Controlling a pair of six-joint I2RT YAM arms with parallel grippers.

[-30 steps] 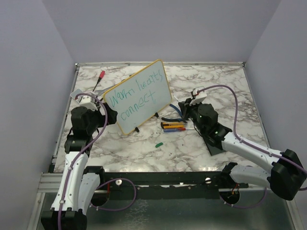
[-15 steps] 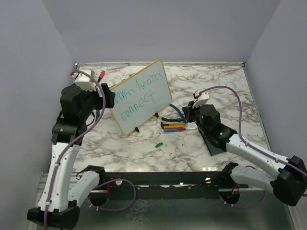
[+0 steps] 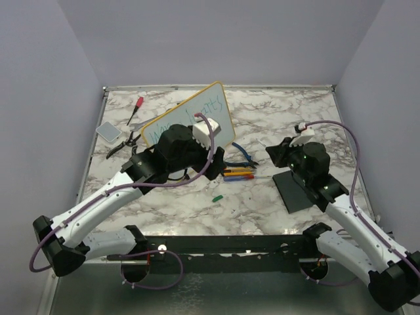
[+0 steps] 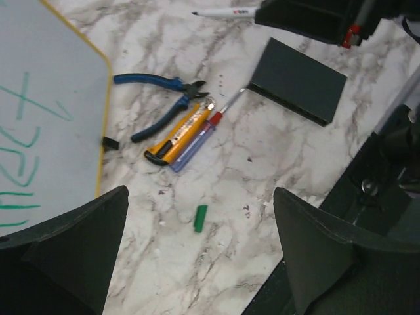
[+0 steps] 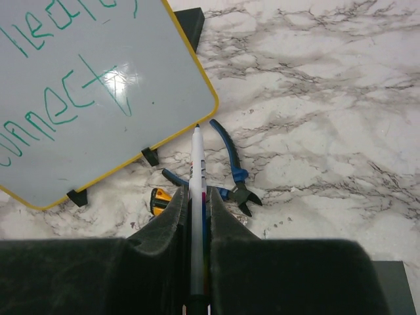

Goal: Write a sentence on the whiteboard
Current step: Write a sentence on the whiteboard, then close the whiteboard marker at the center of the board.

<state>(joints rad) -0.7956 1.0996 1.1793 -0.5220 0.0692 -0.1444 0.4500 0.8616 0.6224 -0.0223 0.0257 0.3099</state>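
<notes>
Whiteboard: the whiteboard [image 3: 213, 108] stands tilted back on small black feet, left of centre on the marble table [image 3: 315, 111]. Seen from above, the left arm hides its lower half.
Sentence: the sentence [image 5: 62, 108] runs in teal marker over two lines. The right wrist view shows "connect" and part of the line above it.
Left gripper: the left gripper [image 4: 200, 197] hangs over the table just in front of the board's right corner, with its fingers spread wide and nothing between them. A green cap [image 4: 200, 218] lies on the marble below.
Right gripper: the right gripper [image 5: 195, 203] is pressed together on a white marker [image 5: 195, 157]. The tip points toward the board's lower right corner and is apart from it.
Nearby: blue pliers [image 5: 233, 172] and a black pad [image 4: 298, 82] lie to the right of the board.
How the board handles: it is likely light and stiff, with a slick face. On such small feet it should slide or tip back under a firm stroke.
Where to hold: the yellow frame, at a side edge or top corner and clear of the writing, which probably smears at a touch.
Marker: it looks thin, smooth and light, so a pinch mid-barrel suits it.
</notes>
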